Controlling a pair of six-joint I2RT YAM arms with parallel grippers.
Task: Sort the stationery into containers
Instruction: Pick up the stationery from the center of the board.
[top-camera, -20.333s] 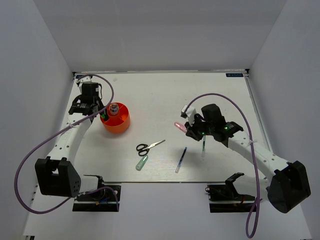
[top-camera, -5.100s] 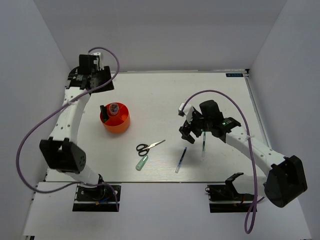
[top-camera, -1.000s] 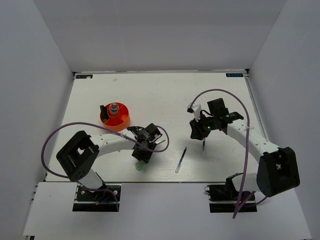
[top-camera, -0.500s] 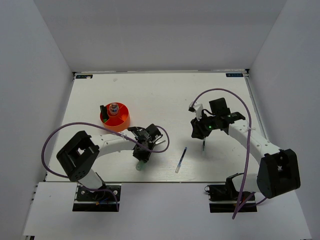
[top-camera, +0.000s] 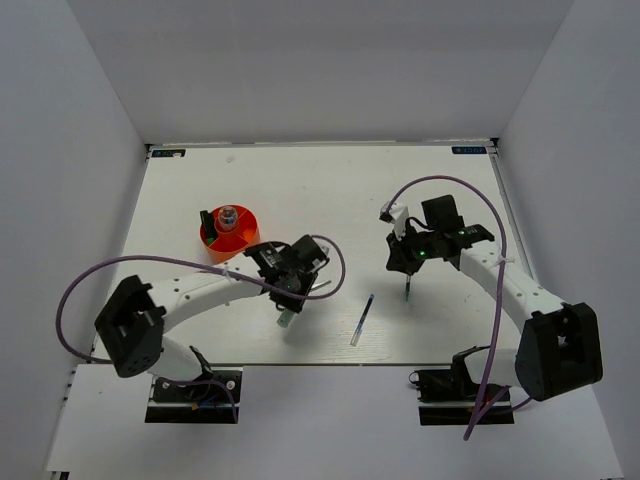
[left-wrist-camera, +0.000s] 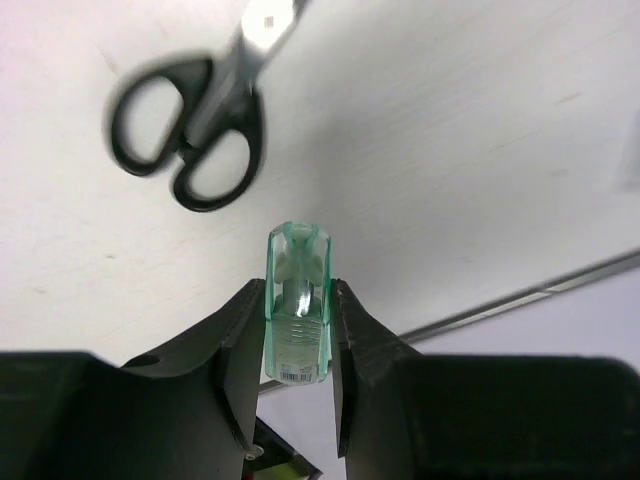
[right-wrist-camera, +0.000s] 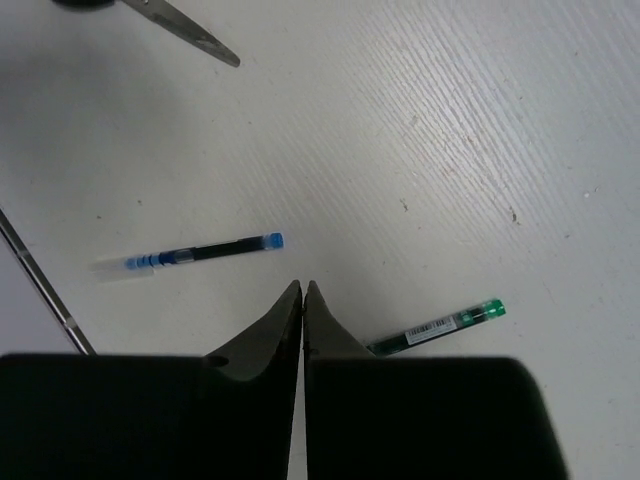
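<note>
The left tool is clamping a pale green translucent plastic tube, its two fingers drawn in to the tube's width. The tube's capped end is poking out past the fingertips, over the white surface. Just beyond it, the black-handled steel scissors are lying flat, blurred in the wrist view. From above, that arm is reaching in between the round orange-red plastic cup and the thin blue pen. The cup is standing to the left with a green-black marker sticking up inside.

Over on the right, the right tool is hovering with its fingers pressed fully together, gripping nothing. In its wrist view the blue pen is lying on one side of the fingertips and the thin green pen on the other. Both are flat on the surface and neither is being touched.
</note>
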